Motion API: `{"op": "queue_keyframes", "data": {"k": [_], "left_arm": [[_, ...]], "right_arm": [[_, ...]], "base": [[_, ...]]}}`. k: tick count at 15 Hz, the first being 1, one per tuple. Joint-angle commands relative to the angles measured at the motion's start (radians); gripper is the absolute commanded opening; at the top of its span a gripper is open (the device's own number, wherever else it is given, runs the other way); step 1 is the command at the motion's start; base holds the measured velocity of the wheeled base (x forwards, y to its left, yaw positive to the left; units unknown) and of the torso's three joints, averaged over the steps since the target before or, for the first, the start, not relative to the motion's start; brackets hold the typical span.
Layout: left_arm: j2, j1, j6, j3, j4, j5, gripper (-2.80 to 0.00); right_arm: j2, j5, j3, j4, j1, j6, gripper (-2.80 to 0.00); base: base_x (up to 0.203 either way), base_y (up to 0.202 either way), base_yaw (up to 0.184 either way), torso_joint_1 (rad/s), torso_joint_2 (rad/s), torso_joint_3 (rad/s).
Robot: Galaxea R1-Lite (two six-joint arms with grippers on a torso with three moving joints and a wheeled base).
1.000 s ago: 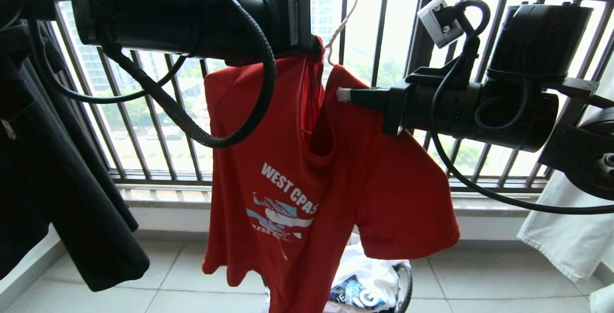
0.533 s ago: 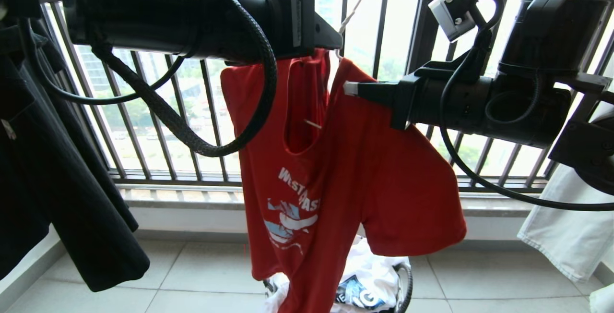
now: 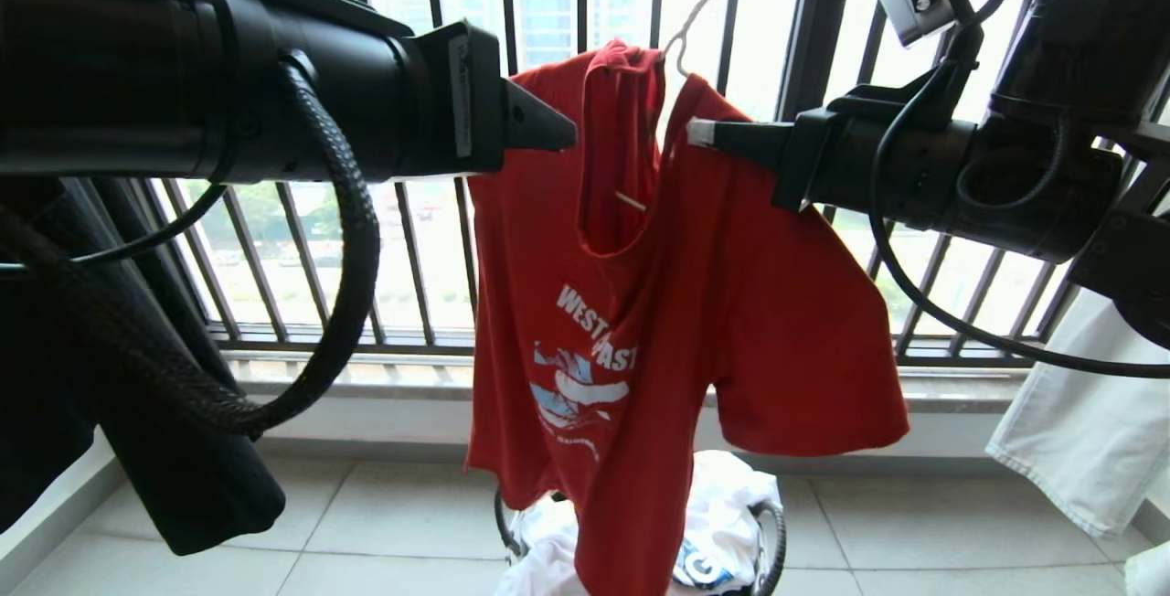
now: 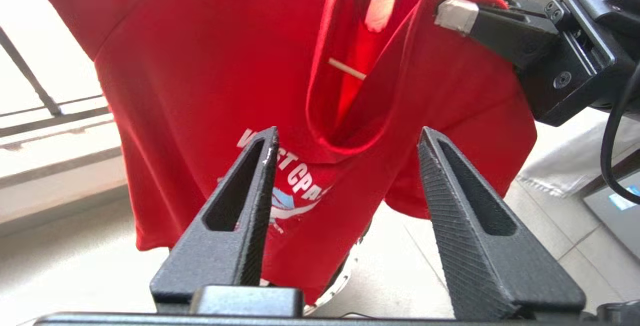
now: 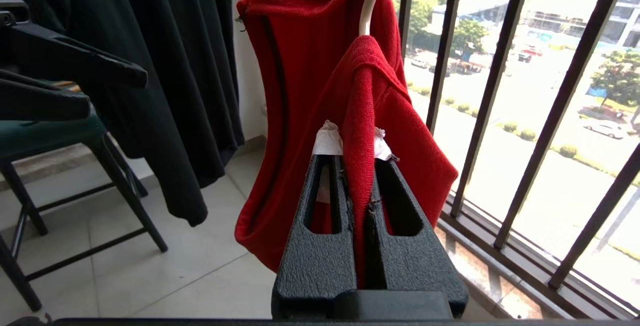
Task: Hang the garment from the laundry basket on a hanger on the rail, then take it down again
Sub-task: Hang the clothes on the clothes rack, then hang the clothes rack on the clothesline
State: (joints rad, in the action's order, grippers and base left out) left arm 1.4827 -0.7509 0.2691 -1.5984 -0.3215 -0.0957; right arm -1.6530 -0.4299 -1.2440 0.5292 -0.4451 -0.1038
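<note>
Both arms reach in level from the sides at chest height of the hanging shirt, their tips pointing toward each other. The left gripper [image 4: 345, 138] stands with its two fingers spread apart and nothing between them; in the head view its tip [image 3: 548, 128] lies just beside the shirt's left shoulder, and whether it touches the cloth cannot be told from there. The right gripper [image 5: 357, 153] is pinched narrow on a fold of the garment [image 3: 640, 303] at the other shoulder, red cloth squeezed between its two fingers, their white-taped tips poking out on either side of the fold. There is one red T-shirt, hung on one thin off-white hanger [image 3: 696, 11] whose wire rises out of the collar and leaves the top of the view; a short pale bit of it shows inside the neck opening. The shirt droops crooked, its white lettering and blue-white print facing the robot, its hem reaching down in front of the single laundry basket [image 3: 772, 532] on the tiled floor, which holds a white printed shirt [image 3: 731, 505]. Behind runs a dark barred window railing [image 3: 411, 239]. One black garment [image 3: 174, 450] hangs at the robot's left, one white cloth [image 3: 1079, 431] at its right.
</note>
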Motion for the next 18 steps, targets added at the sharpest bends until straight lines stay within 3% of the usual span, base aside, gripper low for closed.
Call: {"op": "queue_keyframes", "data": {"k": [1, 5, 9, 13, 18], "left_arm": [[-0.098, 0.055, 0.051, 0.088, -0.002, -0.006, -2.80], [-0.122, 0.146, 0.067, 0.173, -0.001, -0.006, -2.80], [-0.113, 0.194, 0.010, 0.171, -0.003, -0.011, -2.80], [-0.060, 0.199, 0.005, 0.177, -0.002, -0.024, -2.80], [-0.047, 0.206, 0.006, 0.187, 0.001, -0.024, -2.80]], "right_arm": [[-0.007, -0.001, 0.002, 0.005, 0.028, 0.004, -2.80], [-0.010, 0.011, 0.001, 0.006, 0.068, 0.007, -2.80], [0.055, 0.055, 0.039, 0.004, 0.112, 0.008, -2.80], [0.099, 0.145, 0.123, 0.010, 0.181, 0.010, -2.80], [0.096, 0.166, 0.106, 0.014, 0.284, 0.027, -2.80]], "base": [[0.000, 0.000, 0.000, 0.000, 0.00, 0.000], [0.000, 0.000, 0.000, 0.000, 0.00, 0.000], [0.000, 0.000, 0.000, 0.000, 0.00, 0.000], [0.000, 0.000, 0.000, 0.000, 0.00, 0.000], [0.000, 0.000, 0.000, 0.000, 0.00, 0.000]]}}
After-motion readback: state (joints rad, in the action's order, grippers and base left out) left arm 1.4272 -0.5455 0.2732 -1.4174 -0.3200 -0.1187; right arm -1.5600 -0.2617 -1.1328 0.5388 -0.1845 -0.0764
